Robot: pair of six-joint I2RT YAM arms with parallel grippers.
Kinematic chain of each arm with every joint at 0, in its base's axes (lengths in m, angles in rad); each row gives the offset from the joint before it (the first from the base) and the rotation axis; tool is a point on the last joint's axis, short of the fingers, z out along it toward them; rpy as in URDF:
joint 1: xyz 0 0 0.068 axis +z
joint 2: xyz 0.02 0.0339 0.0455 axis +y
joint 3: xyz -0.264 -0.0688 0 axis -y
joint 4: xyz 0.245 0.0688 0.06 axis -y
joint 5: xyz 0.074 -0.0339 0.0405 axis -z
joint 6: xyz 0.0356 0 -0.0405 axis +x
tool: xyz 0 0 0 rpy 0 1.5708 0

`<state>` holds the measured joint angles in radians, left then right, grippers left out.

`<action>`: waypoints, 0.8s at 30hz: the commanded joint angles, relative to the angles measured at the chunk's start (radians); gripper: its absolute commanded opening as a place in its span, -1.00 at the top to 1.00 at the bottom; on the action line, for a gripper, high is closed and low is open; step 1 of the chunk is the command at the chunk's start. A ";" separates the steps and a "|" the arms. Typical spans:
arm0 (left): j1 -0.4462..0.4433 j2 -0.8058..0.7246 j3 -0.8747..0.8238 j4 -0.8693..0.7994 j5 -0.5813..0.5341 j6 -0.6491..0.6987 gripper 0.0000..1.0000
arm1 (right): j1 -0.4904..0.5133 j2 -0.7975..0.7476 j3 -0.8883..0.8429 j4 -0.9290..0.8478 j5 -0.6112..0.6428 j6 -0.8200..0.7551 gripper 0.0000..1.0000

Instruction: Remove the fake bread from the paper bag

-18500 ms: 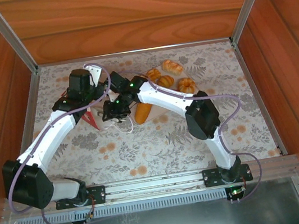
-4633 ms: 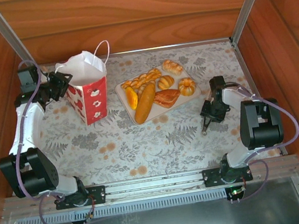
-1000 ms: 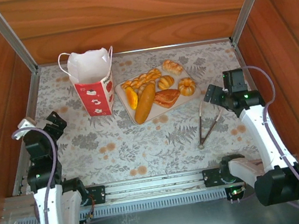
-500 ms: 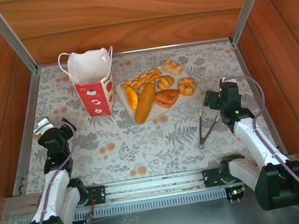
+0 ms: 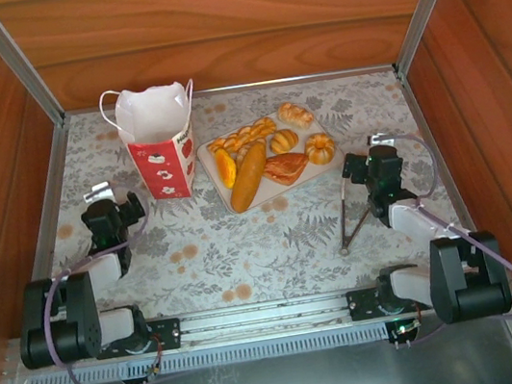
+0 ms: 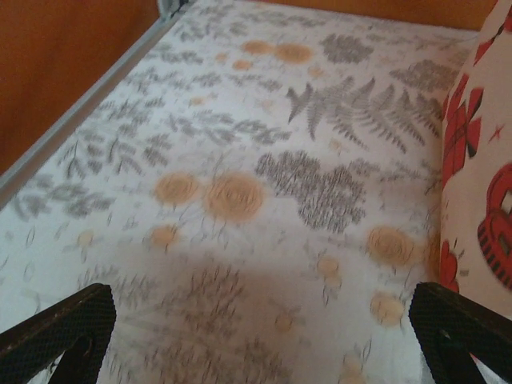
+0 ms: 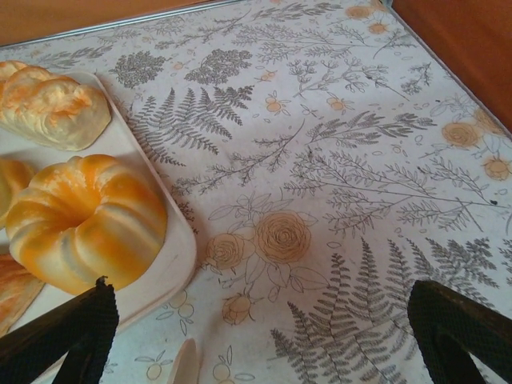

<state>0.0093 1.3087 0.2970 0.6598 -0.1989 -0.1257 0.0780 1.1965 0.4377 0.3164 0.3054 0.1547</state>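
Both arms have folded back, the left claw [image 5: 115, 212] and right claw [image 5: 370, 166] wide open and empty, and the fake bread [image 5: 260, 157] lies on the tray [image 5: 207, 155] beside the paper bag [image 5: 158, 137], which looks empty inside, so the job seems done.

Top view looks down; wrist views skim that table [image 5: 246, 252] closely.

The paper bag [image 6: 477, 180], clipped at left-wrist view's edge

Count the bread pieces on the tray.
7, all on the tray: braided loaf, oval roll, long roll on its left; flat pastry and small bun mid; pale bun and ring bun right. The bag might hide more.
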 commanded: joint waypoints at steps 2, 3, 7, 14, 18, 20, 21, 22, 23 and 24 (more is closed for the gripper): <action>-0.006 0.080 0.018 0.183 0.029 0.070 -1.00 | -0.004 0.048 -0.003 0.151 -0.011 -0.017 -1.00; -0.006 0.118 0.007 0.238 0.029 0.072 -1.00 | -0.004 0.061 -0.003 0.163 -0.013 -0.019 -1.00; -0.005 0.227 0.041 0.289 0.053 0.092 -1.00 | -0.004 0.100 -0.019 0.229 -0.021 -0.025 -1.00; 0.006 0.268 0.082 0.269 0.014 0.072 -1.00 | -0.005 0.135 -0.033 0.324 -0.033 -0.079 -1.00; 0.005 0.267 0.080 0.267 0.013 0.072 -1.00 | -0.019 0.227 -0.063 0.481 -0.073 -0.104 -1.00; 0.005 0.267 0.081 0.265 0.014 0.072 -1.00 | -0.026 0.281 -0.056 0.518 -0.087 -0.103 -1.00; 0.005 0.265 0.079 0.265 0.014 0.071 -1.00 | -0.029 0.305 -0.051 0.526 -0.087 -0.097 -1.00; 0.005 0.265 0.080 0.265 0.014 0.072 -1.00 | -0.031 0.325 -0.045 0.545 -0.078 -0.095 -1.00; 0.005 0.265 0.081 0.264 0.014 0.072 -1.00 | -0.037 0.334 -0.039 0.542 -0.071 -0.087 -1.00; 0.005 0.265 0.080 0.264 0.014 0.072 -1.00 | -0.038 0.325 -0.027 0.500 -0.072 -0.082 -1.00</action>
<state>0.0082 1.5803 0.3695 0.8982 -0.1791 -0.0597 0.0517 1.5192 0.3965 0.7670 0.2371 0.0792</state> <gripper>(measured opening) 0.999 0.998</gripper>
